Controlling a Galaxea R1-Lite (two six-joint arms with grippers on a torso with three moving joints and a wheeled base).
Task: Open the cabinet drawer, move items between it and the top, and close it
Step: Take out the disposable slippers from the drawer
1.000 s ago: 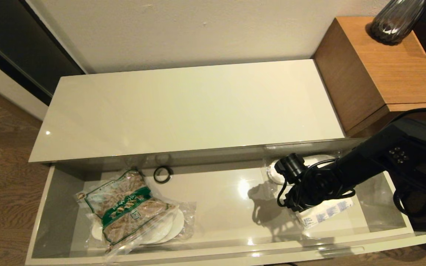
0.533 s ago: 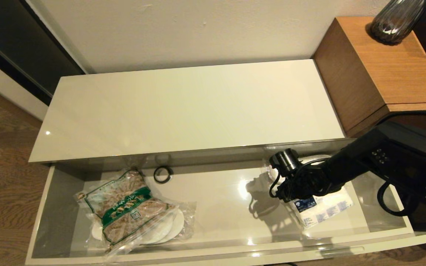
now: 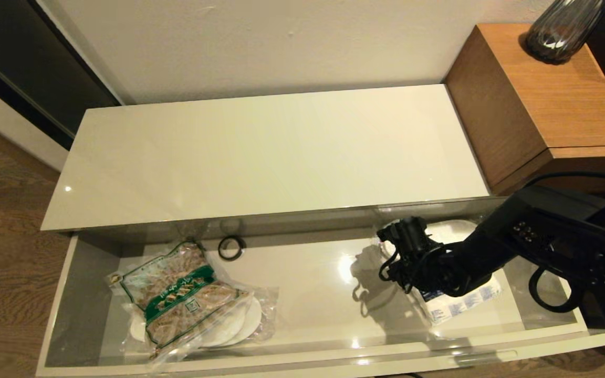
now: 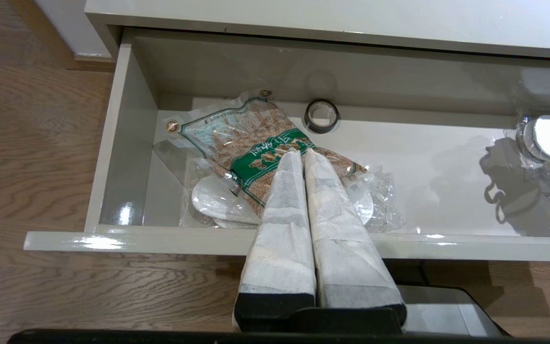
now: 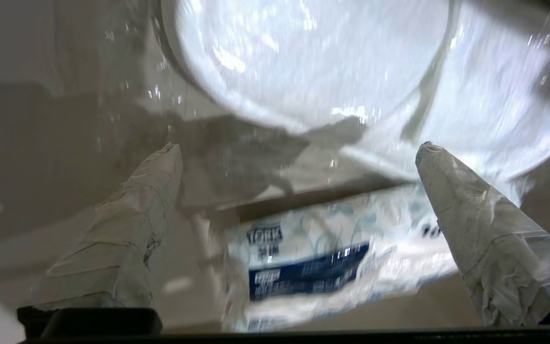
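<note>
Right gripper [image 5: 299,148], jaws spread wide, hung over the wrapped slippers [image 5: 303,62] near the cabinet drawer's [image 3: 302,362] right rear corner. They looked light, floppy and slick in film; best pinched mid-pack. Left gripper [image 4: 299,155] clenched, empty.

The soft white plastic-wrapped tissue pack [image 5: 313,258] with a dark blue label reads "TORK" in blue letters; its smaller print cannot be read.
</note>
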